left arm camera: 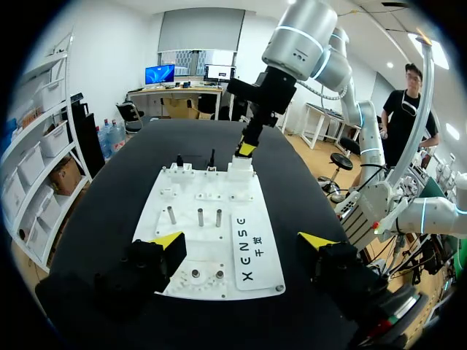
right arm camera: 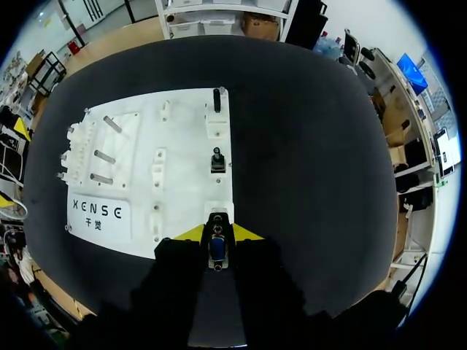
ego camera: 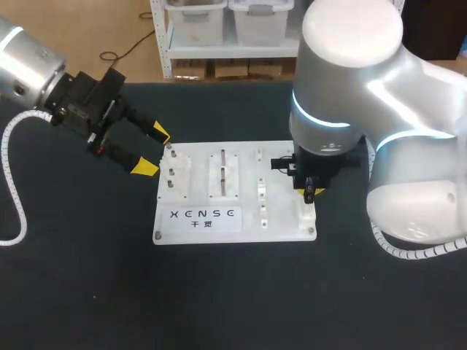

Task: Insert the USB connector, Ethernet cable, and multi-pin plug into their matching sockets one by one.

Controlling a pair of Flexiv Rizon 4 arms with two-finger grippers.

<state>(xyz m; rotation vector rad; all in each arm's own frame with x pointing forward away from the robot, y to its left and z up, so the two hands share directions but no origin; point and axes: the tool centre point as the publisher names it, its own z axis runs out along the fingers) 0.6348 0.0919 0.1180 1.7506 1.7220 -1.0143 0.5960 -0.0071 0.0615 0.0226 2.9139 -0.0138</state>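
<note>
1 dark connector [right arm camera: 217, 248] clamped in the right gripper [ego camera: 310, 192] at the white socket board [ego camera: 233, 219].
Held between the yellow tips, the connector sits over a white block [ego camera: 305, 211] at the board's 4 o'clock corner; contact cannot be told. 2 more dark plugs [right arm camera: 217, 159] stand in blocks toward 12 o'clock. Left gripper [ego camera: 152, 151], fingers apart, hovers off the board's 10 o'clock corner.
</note>
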